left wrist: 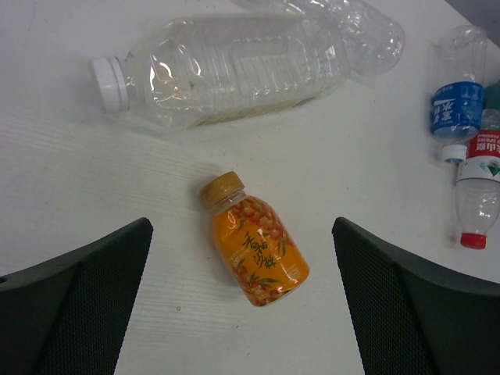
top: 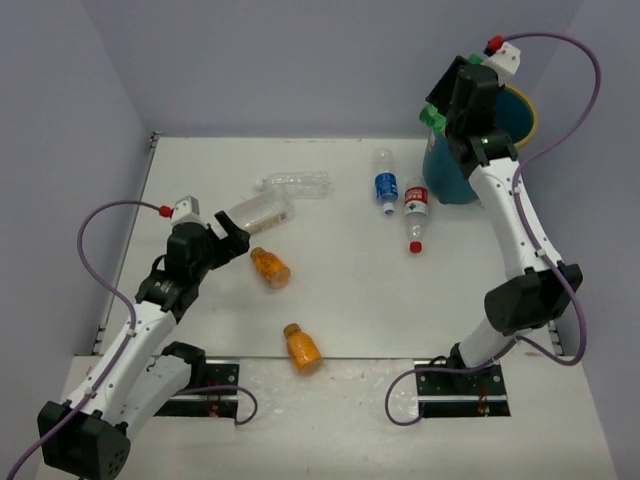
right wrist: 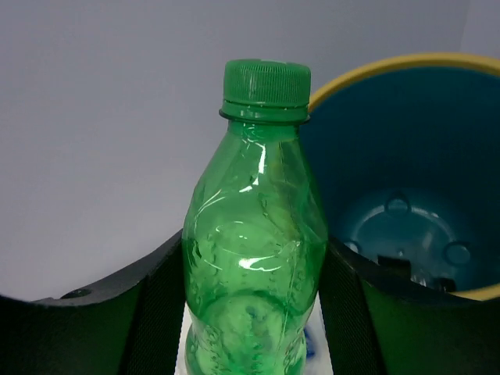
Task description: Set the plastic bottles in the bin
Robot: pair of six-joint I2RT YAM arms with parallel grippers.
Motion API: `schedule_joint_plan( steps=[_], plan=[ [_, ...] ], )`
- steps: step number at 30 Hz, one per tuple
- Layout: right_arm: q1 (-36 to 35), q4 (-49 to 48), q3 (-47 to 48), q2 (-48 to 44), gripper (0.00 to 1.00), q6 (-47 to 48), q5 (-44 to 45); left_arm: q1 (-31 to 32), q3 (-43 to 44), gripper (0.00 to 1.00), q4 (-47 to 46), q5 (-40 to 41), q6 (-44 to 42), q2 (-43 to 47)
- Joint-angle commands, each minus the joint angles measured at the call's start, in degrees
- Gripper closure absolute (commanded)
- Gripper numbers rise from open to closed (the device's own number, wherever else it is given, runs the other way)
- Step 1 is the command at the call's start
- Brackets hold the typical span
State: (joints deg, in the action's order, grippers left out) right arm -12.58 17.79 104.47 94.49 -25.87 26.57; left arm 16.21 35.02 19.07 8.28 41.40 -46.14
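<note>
Right arm [top: 510, 215] is reaching high, right pincer [right wrist: 254, 250] gripping the green bottle [right wrist: 258, 187] upright beside the bin [right wrist: 391, 66] | left arm [top: 150, 310] is bending low, left pincer [left wrist: 242, 234] hanging released over an orange bottle [left wrist: 258, 254] on the worktop [left wrist: 78, 172].

Green bottle [right wrist: 254, 258]: translucent plastic, glossy, ribbed cap.
Bin [right wrist: 391, 148]: smooth teal plastic, slight sheen, yellow rim.
Orange bottle [left wrist: 256, 251]: glossy printed label, matt tan cap.
Clear plain bottle [left wrist: 234, 70]: transparent plastic, dented, shiny; white ribbed cap.
Table [left wrist: 70, 180]: matt white, faintly grained.
Left gripper [left wrist: 242, 234], fingers [left wrist: 74, 305]: matt black, finely textured.
</note>
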Motion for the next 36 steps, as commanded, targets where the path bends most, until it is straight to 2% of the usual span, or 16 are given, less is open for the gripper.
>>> schedule_joint_plan(
  steps=[1, 4, 7, 9, 11, 15, 18, 20, 28, 33, 36],
  plan=[
    [2.55, -2.82, 10.40, 8.29, 0.65, -1.72, 13.66, 0.14, 0.29, 0.00, -5.13, 3.97, 0.14, 3.79],
    [4.46, -5.92, 11.25, 10.99, 0.63, -4.61, 21.69, 0.14, 0.74, 0.00, -5.22, 4.25, -1.31, 3.93],
    [6.22, -12.83, 6.99, 11.48, 0.59, -7.93, 24.01, 0.14, 1.32, 0.00, -5.34, 2.29, -3.00, 1.80],
    [6.47, -21.57, 3.73, 11.39, 0.56, -4.15, 26.01, 0.09, 2.08, 0.00, -5.36, -0.05, -4.26, -0.42],
    [6.36, -25.34, 1.66, 11.39, 0.52, -2.40, 27.68, 0.14, 2.42, 0.00, -5.47, -2.52, -5.19, -2.71],
    [5.47, -31.10, 2.83, 13.70, 0.31, 2.33, 34.64, 0.23, 2.99, 0.00, -5.71, -6.53, -5.89, -6.64],
    [5.38, -31.55, 3.70, 14.60, 0.10, 3.85, 35.07, 0.23, 3.03, 0.00, -5.71, -6.79, -6.50, -8.09],
    [5.38, -32.73, 2.58, 14.22, 0.01, 5.21, 34.43, 0.23, 3.12, 0.00, -5.63, -6.52, -6.69, -8.41],
    [5.38, -28.62, -0.24, 9.47, 0.01, 4.46, 27.37, 1.03, 3.59, 0.00, -4.47, -11.25, -5.41, -10.97],
    [4.45, -19.74, -1.81, 3.34, 0.01, 3.29, 17.03, 5.19, 4.97, 0.00, 1.79, -3.24, -3.39, -14.28],
    [1.21, -22.95, -9.48, -2.97, 0.01, 9.08, 14.53, 6.34, 4.70, 0.00, 2.20, -1.91, -0.85, -15.61]
  ],
)
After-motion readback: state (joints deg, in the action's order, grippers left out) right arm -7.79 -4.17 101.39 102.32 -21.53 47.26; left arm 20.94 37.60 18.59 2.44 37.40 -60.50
